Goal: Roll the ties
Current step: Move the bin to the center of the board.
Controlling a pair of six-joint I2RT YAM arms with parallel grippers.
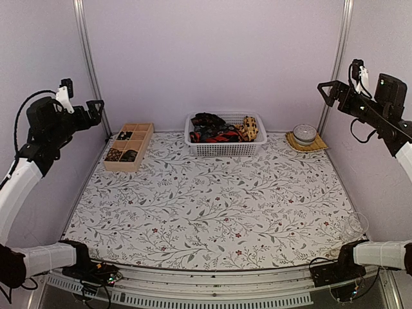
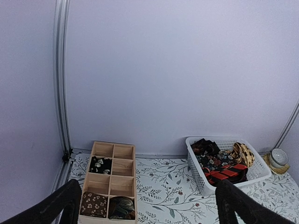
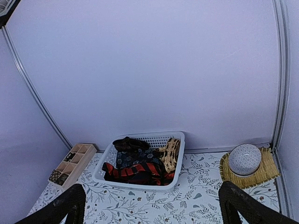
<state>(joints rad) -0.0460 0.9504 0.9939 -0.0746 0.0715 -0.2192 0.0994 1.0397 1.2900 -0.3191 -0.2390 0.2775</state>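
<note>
Several loose ties [image 1: 219,132] lie heaped in a white mesh basket [image 1: 225,149] at the back middle: dark floral, red-black [image 3: 140,171] and yellow patterned [image 3: 170,153]. Three rolled ties sit in compartments of the wooden tray [image 1: 143,143] at the back left; the left wrist view shows them [image 2: 100,164] [image 2: 94,204] [image 2: 121,207]. My left gripper [image 1: 95,108] is raised high at the left, open and empty, its fingers [image 2: 65,203] wide apart. My right gripper [image 1: 327,89] is raised high at the right, open and empty, fingertips [image 3: 236,201] spread.
A patterned bowl [image 1: 304,133] stands on a woven mat [image 1: 308,145] at the back right. A floral cloth [image 1: 212,206] covers the table. Metal frame posts [image 1: 87,58] stand at the back corners. A clear glass [image 1: 356,225] stands near the right front edge.
</note>
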